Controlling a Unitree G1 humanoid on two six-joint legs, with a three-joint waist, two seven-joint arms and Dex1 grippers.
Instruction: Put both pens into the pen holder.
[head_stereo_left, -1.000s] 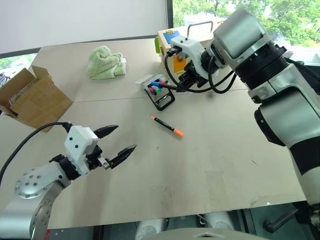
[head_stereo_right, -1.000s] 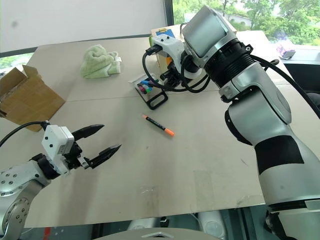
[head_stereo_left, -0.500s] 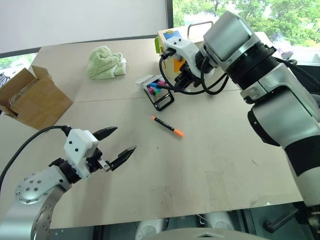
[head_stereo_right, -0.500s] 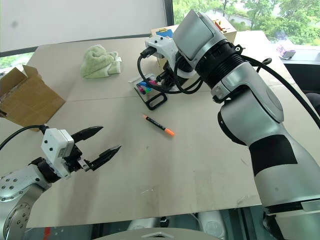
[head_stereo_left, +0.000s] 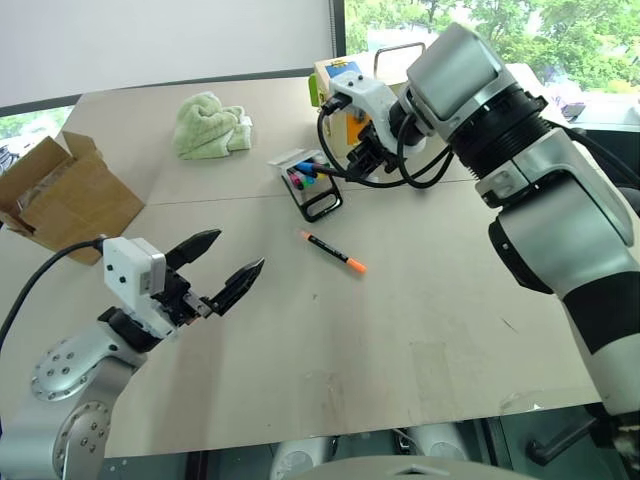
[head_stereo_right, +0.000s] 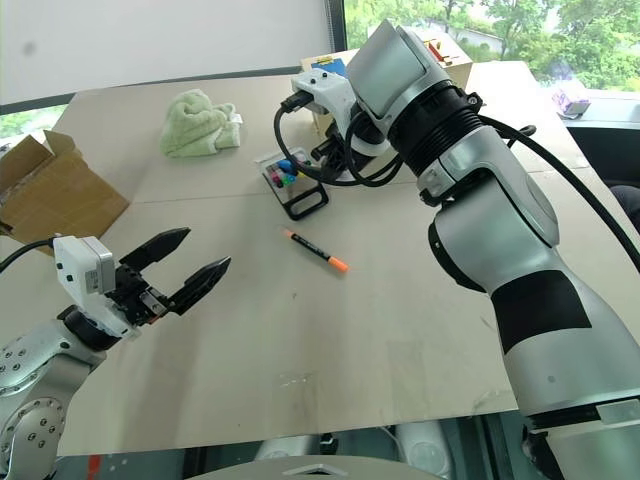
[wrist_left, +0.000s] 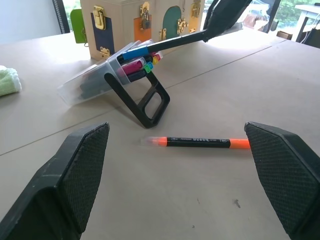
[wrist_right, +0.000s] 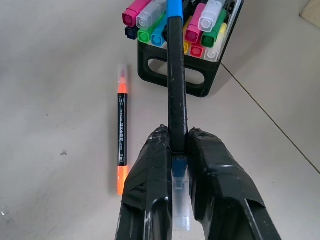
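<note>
While the right gripper (wrist_right: 178, 150) pinches the blue-tipped pen (wrist_right: 176, 75) at the pen holder (head_stereo_left: 318, 192) upper centre, the left gripper (head_stereo_left: 228, 270) gapes wide lower left.

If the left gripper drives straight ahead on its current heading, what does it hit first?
Probably the pen holder, or the blue-tipped pen and right gripper at it, not the orange-ended pen, lying flat on the table between the open left gripper fingers in its wrist view. It would pass over that pen. Depth is uncertain.

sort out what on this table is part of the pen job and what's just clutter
Job: orange-ended pen lying on the table; blue-tipped pen pinched in the right gripper, tip at the pen holder; left gripper open.

Clutter: green towel, cardboard box, wooden latch box.
</note>
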